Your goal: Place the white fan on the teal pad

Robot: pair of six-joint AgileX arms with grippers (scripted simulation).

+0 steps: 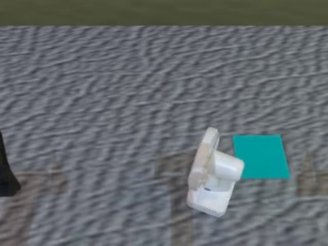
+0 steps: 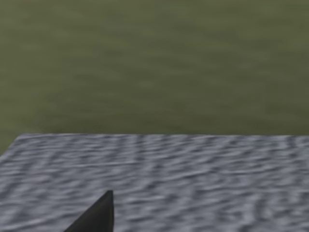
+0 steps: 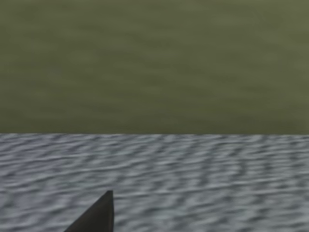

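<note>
The white fan (image 1: 212, 177) stands on the grey table right of centre, its base toward the front edge and its round head facing left. The teal pad (image 1: 260, 156) lies flat just to the fan's right; the fan's motor housing overlaps the pad's left edge as seen from above. My left arm (image 1: 5, 174) sits parked at the table's left edge, far from the fan. In each wrist view a single dark fingertip (image 2: 102, 217) (image 3: 102, 217) pokes up over bare table with nothing beside it. The top view leaves out my right arm.
The grey rippled table (image 1: 102, 102) ends at a far edge against an olive-green backdrop (image 1: 164, 13). Nothing else lies on it apart from the fan and pad.
</note>
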